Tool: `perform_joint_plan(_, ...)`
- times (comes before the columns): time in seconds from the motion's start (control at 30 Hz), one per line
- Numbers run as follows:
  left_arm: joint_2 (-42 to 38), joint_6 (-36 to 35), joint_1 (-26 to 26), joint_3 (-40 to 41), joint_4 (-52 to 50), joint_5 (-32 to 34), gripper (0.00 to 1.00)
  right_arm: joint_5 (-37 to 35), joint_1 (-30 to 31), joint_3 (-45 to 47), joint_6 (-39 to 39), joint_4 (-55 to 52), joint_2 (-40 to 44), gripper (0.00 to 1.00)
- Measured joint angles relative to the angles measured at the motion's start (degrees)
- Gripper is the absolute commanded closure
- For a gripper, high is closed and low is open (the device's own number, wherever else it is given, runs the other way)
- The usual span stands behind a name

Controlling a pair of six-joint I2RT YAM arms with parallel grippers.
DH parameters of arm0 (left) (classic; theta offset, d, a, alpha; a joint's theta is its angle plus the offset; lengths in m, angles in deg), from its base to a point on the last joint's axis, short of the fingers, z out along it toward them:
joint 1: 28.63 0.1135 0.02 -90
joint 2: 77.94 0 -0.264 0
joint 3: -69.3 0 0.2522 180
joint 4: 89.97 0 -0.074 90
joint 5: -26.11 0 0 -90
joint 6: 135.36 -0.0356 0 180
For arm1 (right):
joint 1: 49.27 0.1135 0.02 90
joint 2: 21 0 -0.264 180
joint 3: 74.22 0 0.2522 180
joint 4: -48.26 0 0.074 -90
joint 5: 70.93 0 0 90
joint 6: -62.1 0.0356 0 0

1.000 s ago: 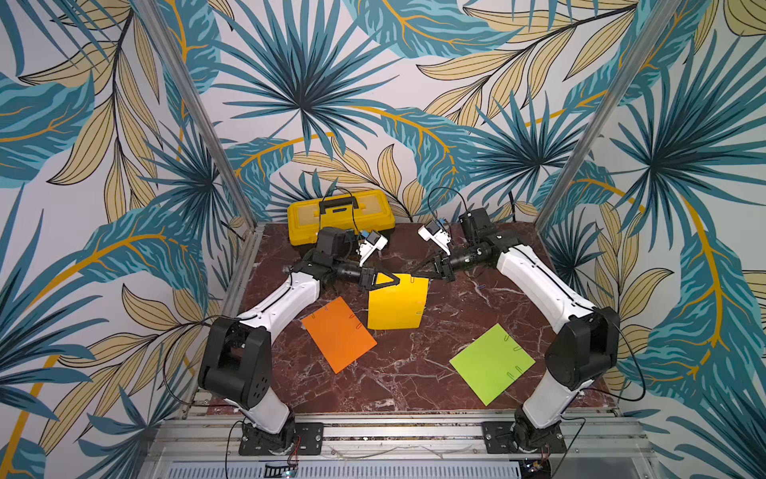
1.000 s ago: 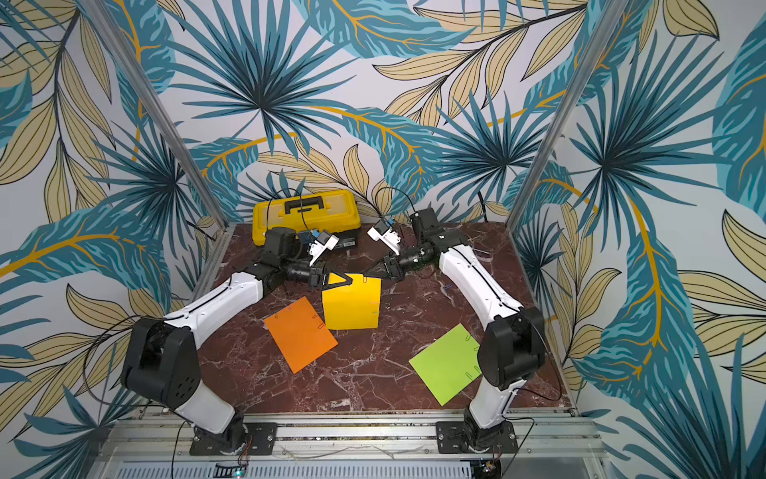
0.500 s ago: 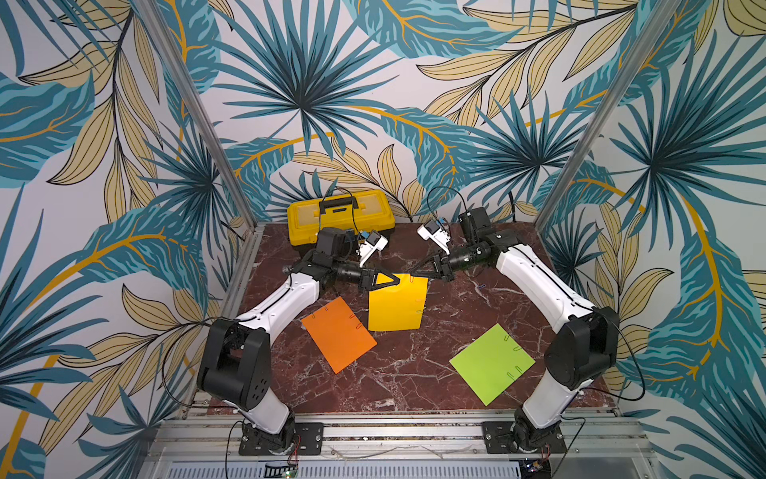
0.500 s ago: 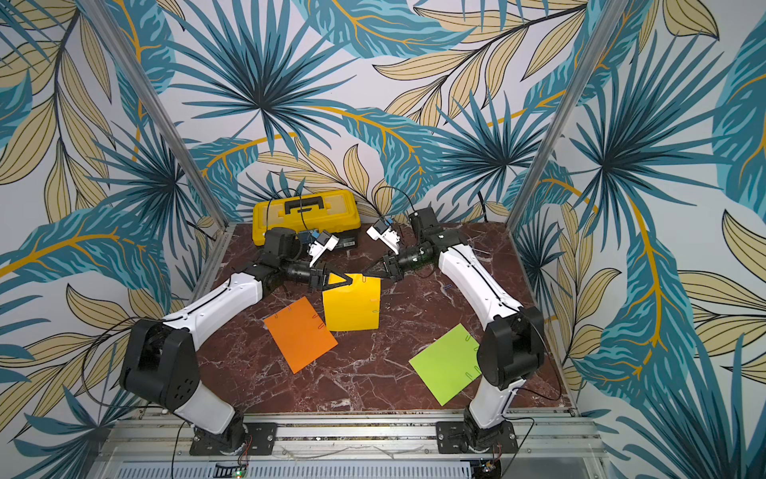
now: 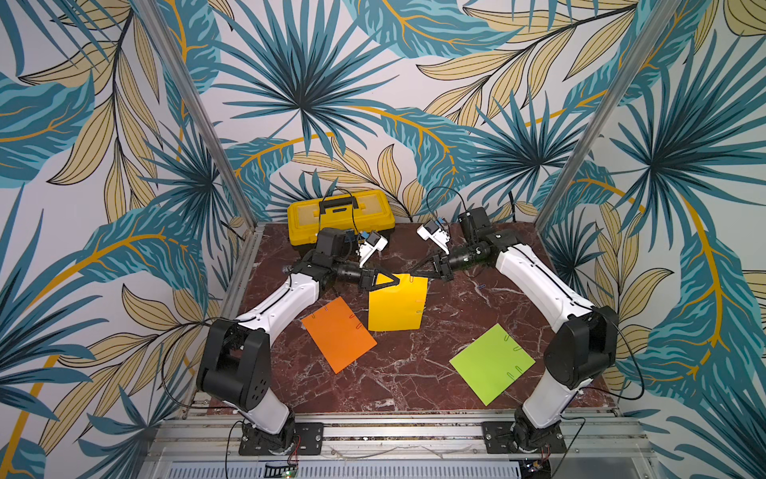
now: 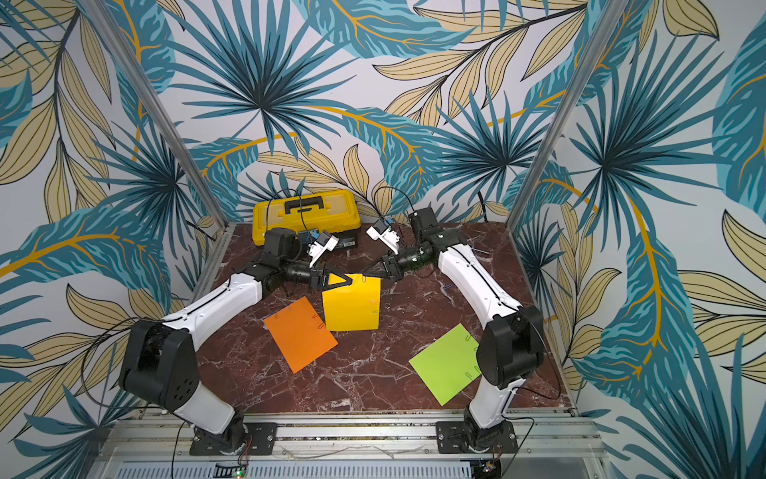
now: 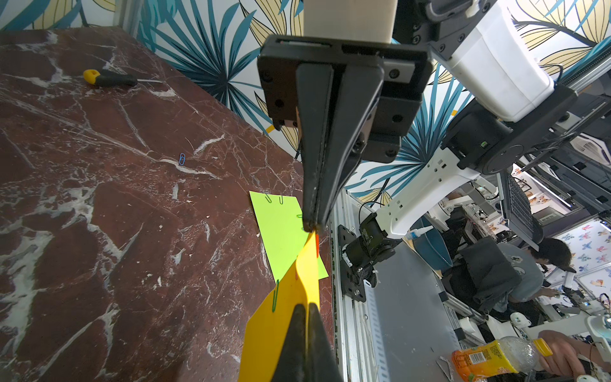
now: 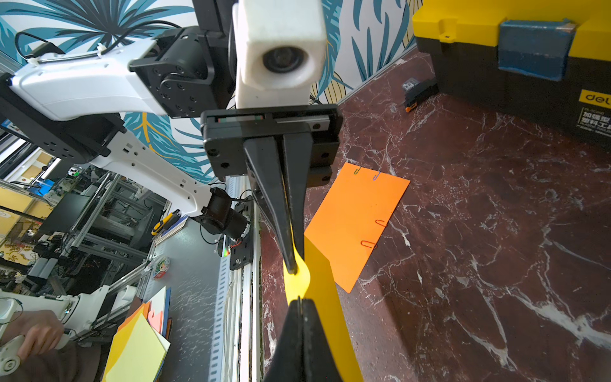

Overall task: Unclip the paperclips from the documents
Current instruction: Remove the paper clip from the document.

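Nearest: lime green sheet [image 5: 491, 365] with four paperclips [image 5: 516, 348]; orange sheet [image 5: 338, 336] with four. Behind them, yellow sheet [image 5: 396, 309] hangs from its far edge, three clips visible. Clamped on that edge: left gripper [image 5: 397, 281] and, tips facing it, right gripper [image 5: 414, 273], with a red paperclip [image 7: 317, 243] just beside. Whether the right one also pinches a clip: cannot tell. One blue paperclip [image 7: 182, 159] lies loose near the right arm.

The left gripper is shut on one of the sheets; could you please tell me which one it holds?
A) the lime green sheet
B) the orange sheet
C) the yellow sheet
C: the left gripper pinches the far edge of the yellow sheet and holds that edge up, while the orange sheet and the lime green sheet lie flat on the table with no gripper on them.
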Motion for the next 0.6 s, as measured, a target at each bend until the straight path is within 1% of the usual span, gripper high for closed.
perform_joint_plan(0.6, -0.76, -0.17, 0.00, 0.00, -0.13, -0.02, 1.00, -0.42, 0.00, -0.59, 1.05, 0.11, -0.59, 0.94)
